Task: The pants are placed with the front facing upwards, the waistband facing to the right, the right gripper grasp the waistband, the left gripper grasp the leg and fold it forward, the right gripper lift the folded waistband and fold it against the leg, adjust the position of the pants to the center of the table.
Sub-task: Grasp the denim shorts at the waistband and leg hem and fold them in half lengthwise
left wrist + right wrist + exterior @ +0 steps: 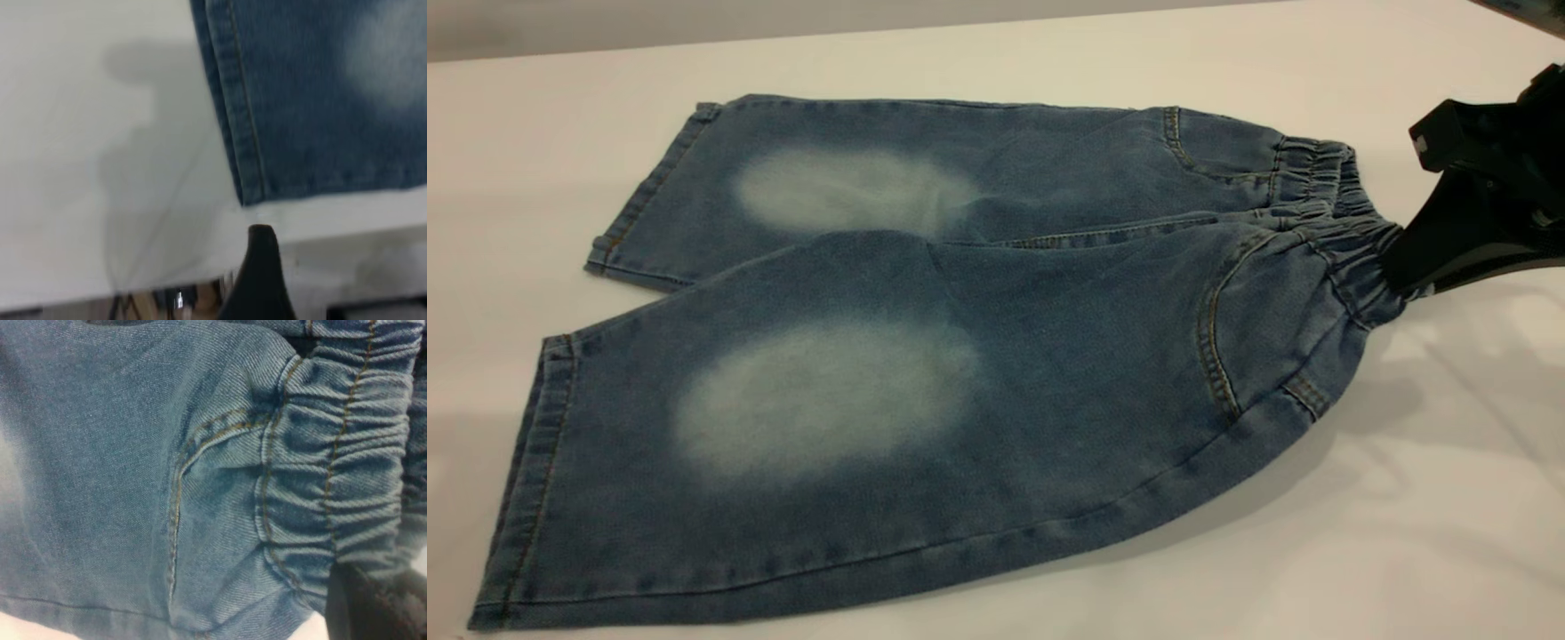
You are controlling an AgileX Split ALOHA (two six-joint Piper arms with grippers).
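While flat on the table (1049, 53): the pants (925, 356) lie front up, waistband (1352, 258) toward the right.
right gripper (1400, 271): appears pinched on the bunched waistband; contact partly hidden.
left gripper (261, 280): beside the leg hem (237, 120), not touching; finger spread cannot be told.
handling: soft, light denim, drapes; grab elastic band and hem corner.

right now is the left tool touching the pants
No, the left tool sits off the pants, with bare table between it and the leg hem.
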